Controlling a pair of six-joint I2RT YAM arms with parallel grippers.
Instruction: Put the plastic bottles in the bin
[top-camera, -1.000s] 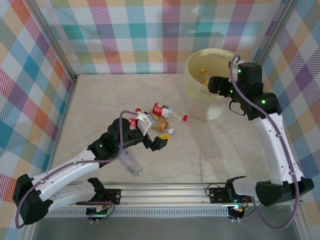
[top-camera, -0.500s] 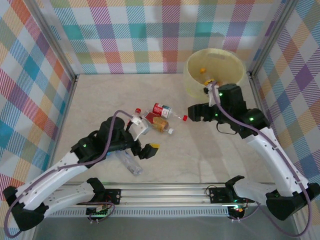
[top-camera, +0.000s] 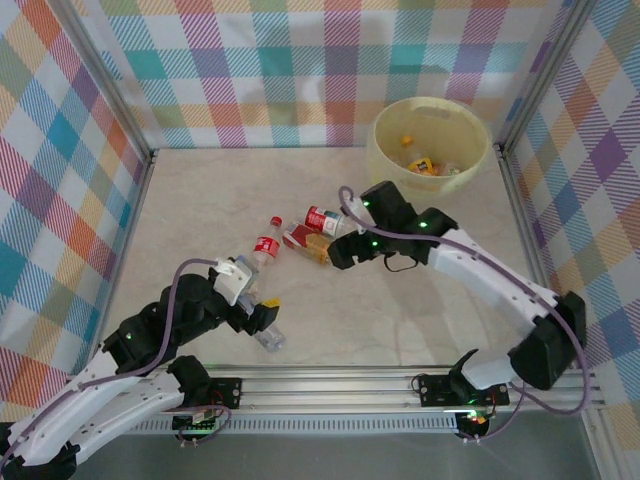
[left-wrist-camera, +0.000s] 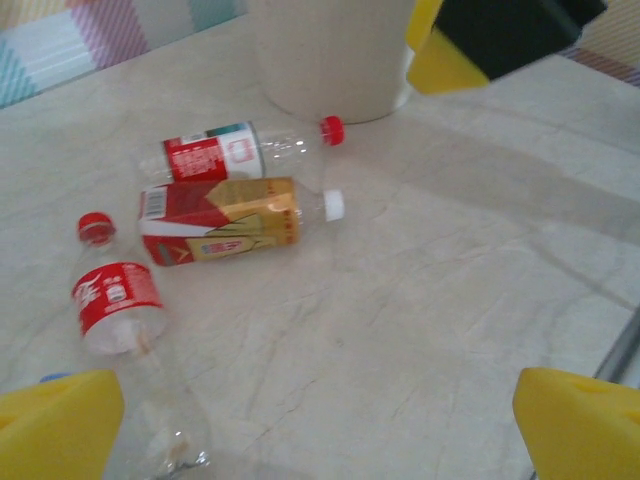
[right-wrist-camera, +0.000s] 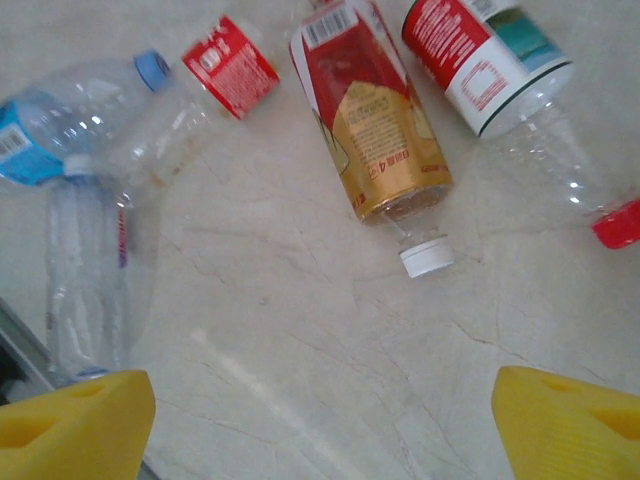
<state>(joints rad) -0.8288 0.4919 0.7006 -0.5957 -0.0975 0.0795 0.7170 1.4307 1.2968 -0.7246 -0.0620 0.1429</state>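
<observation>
Since a second ago the right gripper (top-camera: 338, 252) has been swung off the bin (top-camera: 385, 165) and brought over the loose cluster at mid-table. The left gripper (top-camera: 265, 310) has been pulled back toward the near-left. This is read as one drop done and the next pick being lined up. The right jaws are seen wide apart, yellow fingertips (right-wrist-camera: 70, 425) at the frame corners, nothing between them. The left jaws are likewise spread and empty. A few binned bottles (top-camera: 425, 163) lie inside the bin, and at least five are left on the table. The gold-label bottle (right-wrist-camera: 375, 130) sits most central under the right gripper. The red-and-white-label bottle (right-wrist-camera: 485, 60) is just beside it and the red-label bottle (right-wrist-camera: 220, 65) on its other side. The blue-label bottle (right-wrist-camera: 45, 125) is shown plainly by the right wrist view; from above that spot is largely covered by the left arm. Bin contents are readable from above, whereas the left wrist view catches just its outer wall (left-wrist-camera: 330, 50).
</observation>
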